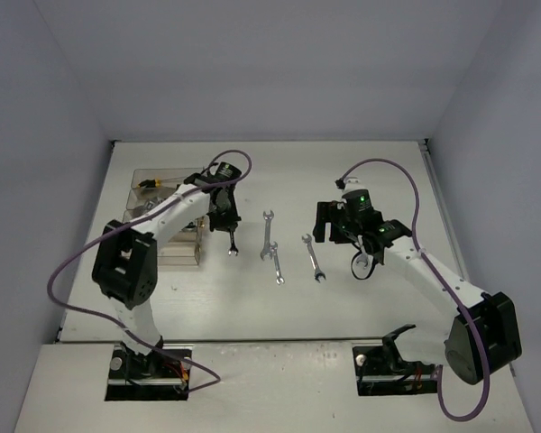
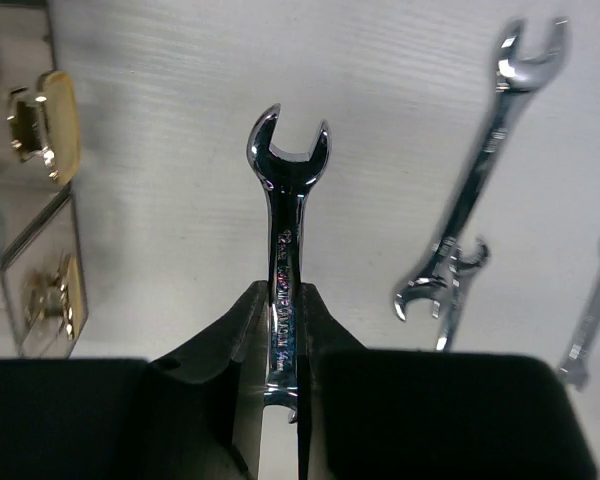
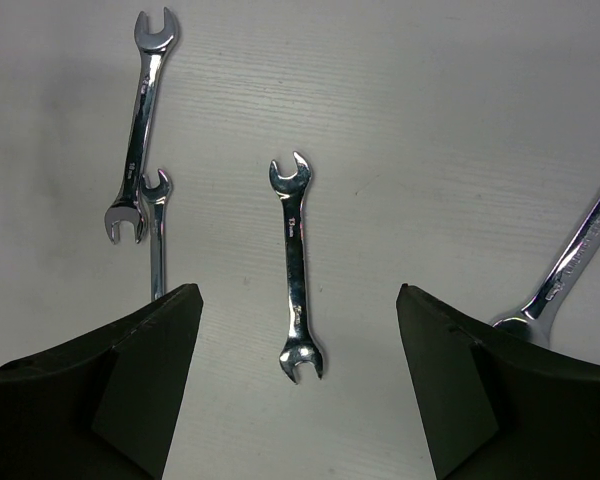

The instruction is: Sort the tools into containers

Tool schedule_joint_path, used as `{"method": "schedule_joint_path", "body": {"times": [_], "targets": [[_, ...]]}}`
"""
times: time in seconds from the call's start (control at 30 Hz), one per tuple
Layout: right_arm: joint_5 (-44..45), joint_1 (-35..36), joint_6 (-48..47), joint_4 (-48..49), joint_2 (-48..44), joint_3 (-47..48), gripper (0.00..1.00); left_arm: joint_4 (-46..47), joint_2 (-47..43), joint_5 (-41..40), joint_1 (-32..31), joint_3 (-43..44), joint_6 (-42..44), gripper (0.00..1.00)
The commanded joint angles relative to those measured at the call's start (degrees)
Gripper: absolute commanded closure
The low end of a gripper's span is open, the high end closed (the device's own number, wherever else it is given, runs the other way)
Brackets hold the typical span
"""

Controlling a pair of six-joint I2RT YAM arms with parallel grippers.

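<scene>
My left gripper (image 2: pixel 285 292) is shut on the shank of a silver open-ended wrench (image 2: pixel 288 190), whose free head sticks out past the fingertips. From above, this gripper (image 1: pixel 224 216) sits just right of the clear containers (image 1: pixel 167 194), with the wrench's (image 1: pixel 232 244) end pointing toward the near side. My right gripper (image 3: pixel 297 295) is open, hovering above a small silver wrench (image 3: pixel 295 260) that lies on the table between its fingers. Two overlapping wrenches (image 3: pixel 140 120) lie to its left and another wrench (image 3: pixel 575 255) to its right.
The containers (image 2: pixel 40 235) at the left hold yellowish handles (image 2: pixel 50 125) and other tools. In the top view the loose wrenches (image 1: pixel 269 234) (image 1: pixel 277 268) (image 1: pixel 313 257) (image 1: pixel 362 262) lie mid-table between the arms. Walls enclose the table on three sides.
</scene>
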Motion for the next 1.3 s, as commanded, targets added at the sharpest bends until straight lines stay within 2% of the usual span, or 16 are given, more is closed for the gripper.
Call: {"method": "schedule_joint_path", "body": {"times": [0.0,0.1,0.2,0.3,0.43,0.57,0.77,0.97,1.13,1.17,1.27], "targets": [[-0.71,-0.49,-1.26,1.75,-2.33,0.3,0.24,1.28,-9.93,-1.24,-0.04,-1.23,-7.36,1.0],[-1.26,-0.59,-1.45,1.75,-2.77,0.49,0.24,1.22,-15.53,-4.5,0.88,-4.72,-12.12,1.0],[-1.63,-0.59,-1.58,1.75,-3.01,0.55,0.24,1.46,-20.48,-6.36,4.34,-8.53,-16.59,1.0],[-1.98,-0.85,-1.96,1.75,-3.32,0.51,0.24,1.95,-25.5,-6.14,11.61,-13.67,-21.12,1.0],[-2.11,-0.86,-2.1,1.75,-3.97,0.21,0.24,3.61,-28.84,-5.33,18.11,-18.18,-25.55,1.0],[-2.25,-0.86,-1.97,1.75,-4.82,-0.37,0.24,4.8,-30.28,-4.52,24.39,-21.21,-30.03,1.0],[-2.16,-1.19,-2.09,1.66,-5.89,-0.92,0.24,7.36,-30.6,-3.26,30.42,-26.0,-34.96,1.0],[-1.94,-1.56,-2.76,1.71,-6.15,-1.25,0.23,7.86,-30.7,-4.52,32.94,-28.8,-37.06,0.99],[-1.98,-1.66,-3.05,1.75,-5.58,-1.06,0.23,9.62,-29.99,-3.37,33.78,-30.46,-37.96,0.79],[-1.98,-1.73,-3.11,1.75,-5.44,-0.99,0.23,9.55,-30.26,-3.31,33.71,-30.6,-38.03,0.65],[-2.07,-1.74,-3.23,1.75,-5.15,-0.99,0.23,9.57,-31.45,-3.65,33.71,-31.06,-37.62,0.41]]}}
